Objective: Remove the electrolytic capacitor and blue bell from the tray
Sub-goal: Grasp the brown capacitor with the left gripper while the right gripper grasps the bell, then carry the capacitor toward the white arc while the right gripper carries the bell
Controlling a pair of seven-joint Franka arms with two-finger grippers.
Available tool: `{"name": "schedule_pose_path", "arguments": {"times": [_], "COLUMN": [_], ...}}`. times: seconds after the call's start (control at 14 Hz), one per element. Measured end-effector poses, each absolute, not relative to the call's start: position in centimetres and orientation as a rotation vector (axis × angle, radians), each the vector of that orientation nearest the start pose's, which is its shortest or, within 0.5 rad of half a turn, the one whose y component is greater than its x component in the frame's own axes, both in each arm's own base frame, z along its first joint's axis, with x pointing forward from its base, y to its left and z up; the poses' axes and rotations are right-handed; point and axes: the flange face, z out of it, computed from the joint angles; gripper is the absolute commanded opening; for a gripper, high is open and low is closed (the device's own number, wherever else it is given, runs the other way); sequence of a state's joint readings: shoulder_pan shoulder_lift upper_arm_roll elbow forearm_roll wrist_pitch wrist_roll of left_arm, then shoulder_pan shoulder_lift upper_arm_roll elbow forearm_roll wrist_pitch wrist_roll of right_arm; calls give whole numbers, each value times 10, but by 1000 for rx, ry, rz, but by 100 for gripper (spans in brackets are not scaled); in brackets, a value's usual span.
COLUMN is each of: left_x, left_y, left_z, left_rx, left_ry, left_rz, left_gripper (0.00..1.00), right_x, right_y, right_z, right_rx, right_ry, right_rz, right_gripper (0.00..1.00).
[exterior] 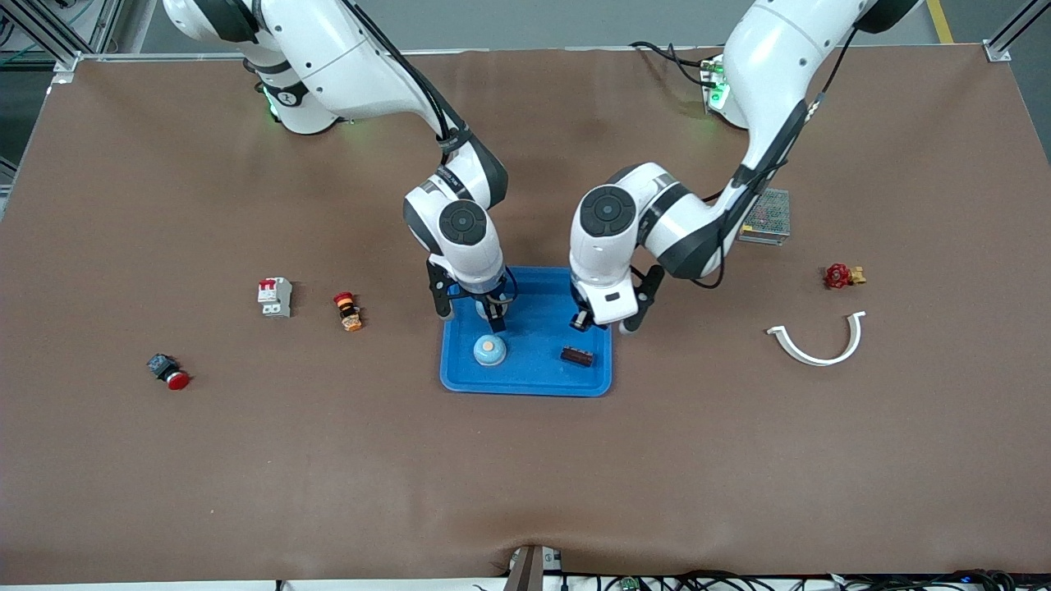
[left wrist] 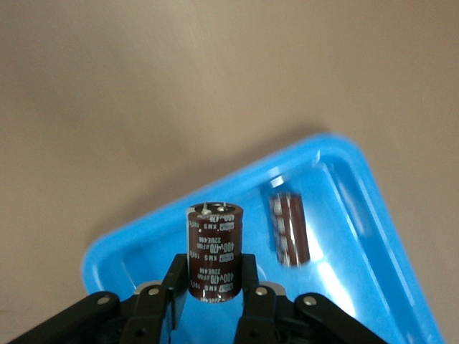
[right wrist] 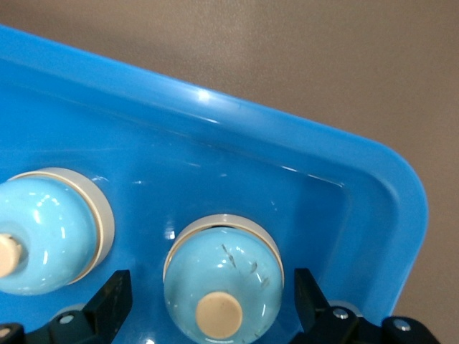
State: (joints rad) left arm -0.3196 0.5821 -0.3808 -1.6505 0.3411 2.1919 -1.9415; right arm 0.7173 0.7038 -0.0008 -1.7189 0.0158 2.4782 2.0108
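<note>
A blue tray lies mid-table. My left gripper is shut on a dark brown capacitor and holds it sideways over the tray's end toward the left arm. Another capacitor lies on its side on the tray floor. My right gripper is open, its fingers standing clear on either side of a light blue bell with a beige button. This bell sits in the tray. Beside it sits another bell, which is nearer the front camera. In the front view, the left gripper and right gripper both hang over the tray.
Toward the right arm's end lie a white circuit breaker, an orange-red button and a red push button. Toward the left arm's end are a white curved piece, a red valve and a metal mesh box.
</note>
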Motion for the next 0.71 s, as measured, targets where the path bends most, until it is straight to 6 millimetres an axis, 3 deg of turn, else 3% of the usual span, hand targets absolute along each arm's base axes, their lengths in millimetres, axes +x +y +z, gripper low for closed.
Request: {"name": "schedule_pose_path", "arguments": {"times": [0.07,0.29,0.5,0.71], "left_x": [555,575,587,588], "left_y": [-393,-347,-304,-272], "left_z": [303,315,305,286], "left_rx": [-2635,-2568,-2549,-2544], "left_ry": [-1670,-1698,-1616,-1539], "left_rz": [-109,-57,35,96], "left_gripper": [0,0,0,0], "right_x": [510,508,502,501], "right_y": [444,447,455,457], "right_z": [184,184,185,187], "right_rx": [-2451,-2465,-2490,-2490], "right_ry": [1874,1856,1821,1813], "right_rz": [-4,-15,-34,-37], "right_gripper": [76,0,0,0]}}
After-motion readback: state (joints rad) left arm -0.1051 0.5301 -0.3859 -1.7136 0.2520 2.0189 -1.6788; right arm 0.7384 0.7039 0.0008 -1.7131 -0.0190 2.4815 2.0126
